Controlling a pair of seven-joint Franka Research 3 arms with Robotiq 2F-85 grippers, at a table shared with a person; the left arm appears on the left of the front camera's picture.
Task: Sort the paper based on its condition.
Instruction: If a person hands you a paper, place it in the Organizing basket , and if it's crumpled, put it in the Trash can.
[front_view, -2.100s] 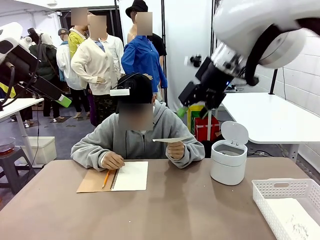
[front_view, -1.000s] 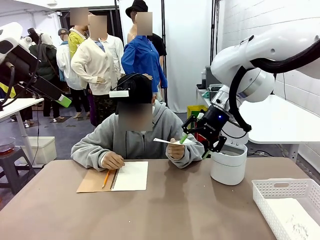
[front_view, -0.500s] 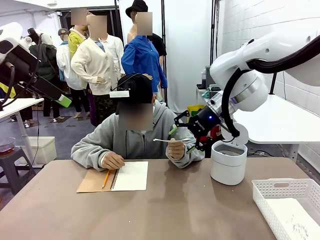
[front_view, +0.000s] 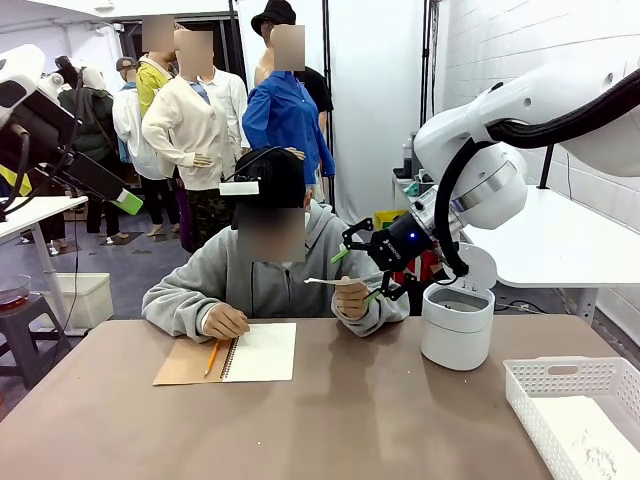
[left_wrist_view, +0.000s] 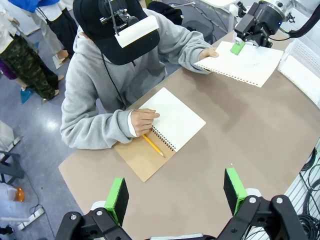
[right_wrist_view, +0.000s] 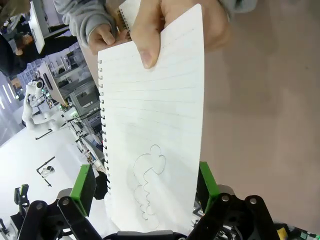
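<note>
A person at the far side holds out a sheet of paper (front_view: 328, 281) flat in one hand (front_view: 351, 298). It is white and lined, with a faint pencil scribble (right_wrist_view: 148, 186) near my end. My right gripper (front_view: 356, 273) stands open, its green pads (right_wrist_view: 83, 182) on either side of the paper (right_wrist_view: 155, 120), not closed on it. In the left wrist view the paper (left_wrist_view: 246, 63) lies under the right gripper (left_wrist_view: 248, 31). My left gripper (left_wrist_view: 176, 195) hangs open high above the table with nothing between its fingers.
A spiral notebook (front_view: 245, 352) with a brown cover lies open before the person, a pencil (front_view: 212, 357) on it, the other hand (front_view: 226, 322) beside it. A white lidded bin (front_view: 457, 322) stands to the right. A white basket (front_view: 573, 378) sits at the front right corner.
My right arm came down from high on the right and moved left, bringing its open gripper over the edge of the held sheet. The person and the left arm stayed still.
</note>
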